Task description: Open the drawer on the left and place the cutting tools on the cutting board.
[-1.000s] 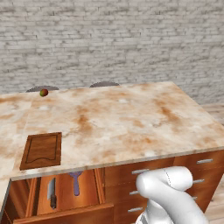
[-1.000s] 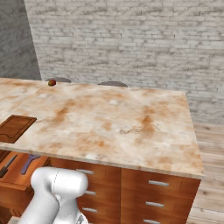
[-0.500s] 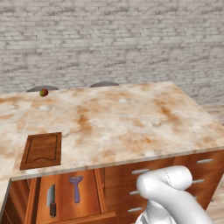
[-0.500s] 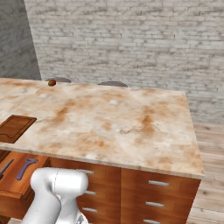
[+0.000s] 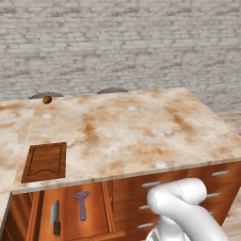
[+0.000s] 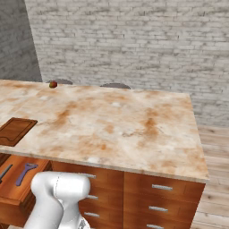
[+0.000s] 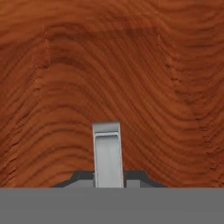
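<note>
The gripper [image 7: 108, 179] is closed on the silver bar handle [image 7: 107, 159] of the drawer [image 5: 70, 214], its two dark fingertips [image 7: 81, 177] showing on either side of the bar at the bottom of the hand view. Behind the handle, the reddish-brown wood grain of the drawer front [image 7: 109, 78] is seen close up.

From the base views, the drawer stands pulled out from under the near left edge of the desk [image 5: 127, 132]. Inside it lie the two cutting tools, side by side and apart: the small knife [image 5: 55, 217] with a grey blade and dark handle on the left, and the purple T-shaped peeler [image 5: 81, 204] to its right. Both rest flat on the drawer floor, lengthwise from near to far.

Above the drawer, on the marbled beige desk top, the dark brown cutting board [image 5: 45, 161] lies flat near the near left edge, with nothing on it. At the far left of the desk sits a small red-green fruit [image 5: 47, 100], well apart from the board. To the right of the open drawer, narrower stacked drawers [image 6: 161, 197] with short silver handles are shut. A grey brick wall [image 5: 122, 42] rises behind the desk.
</note>
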